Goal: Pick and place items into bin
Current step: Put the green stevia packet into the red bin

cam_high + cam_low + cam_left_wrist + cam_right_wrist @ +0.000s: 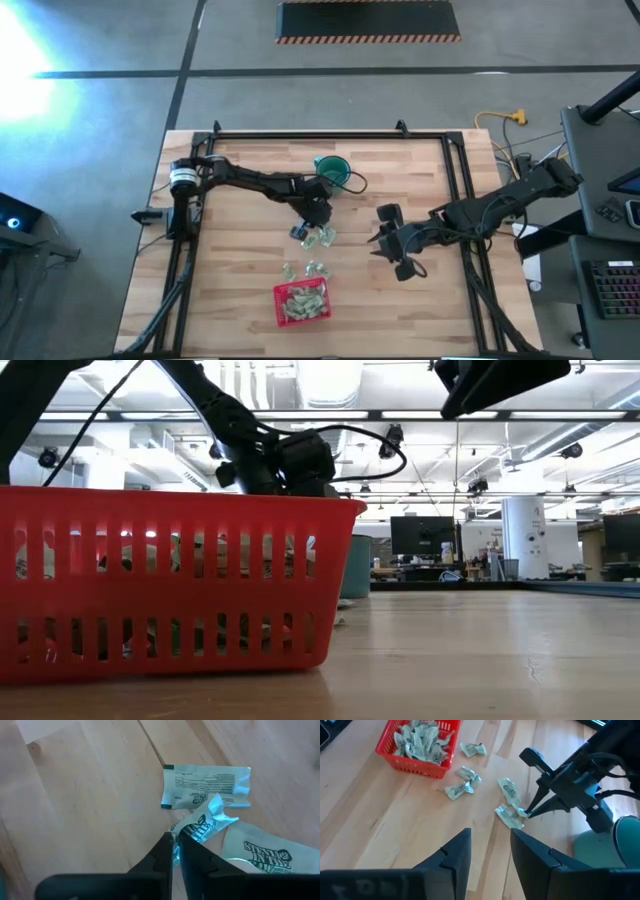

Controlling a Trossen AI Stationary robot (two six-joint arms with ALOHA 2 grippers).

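So my left gripper (175, 851) is pinched tight on a crinkled packet (202, 822) mid-frame, red bin (301, 304) sits bottom center already stuffed with packets, right gripper (385, 240) hovers right of center, fingers apart, holding nothing.

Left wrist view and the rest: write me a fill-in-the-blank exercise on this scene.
1. The left claw is shut on a ____.
2. The packets already collected lie in the ____ bin.
3. The right claw is ____ and holds nothing.
4. The teal cup stands beside the ____ arm.

Missing words: packet; red; open; left
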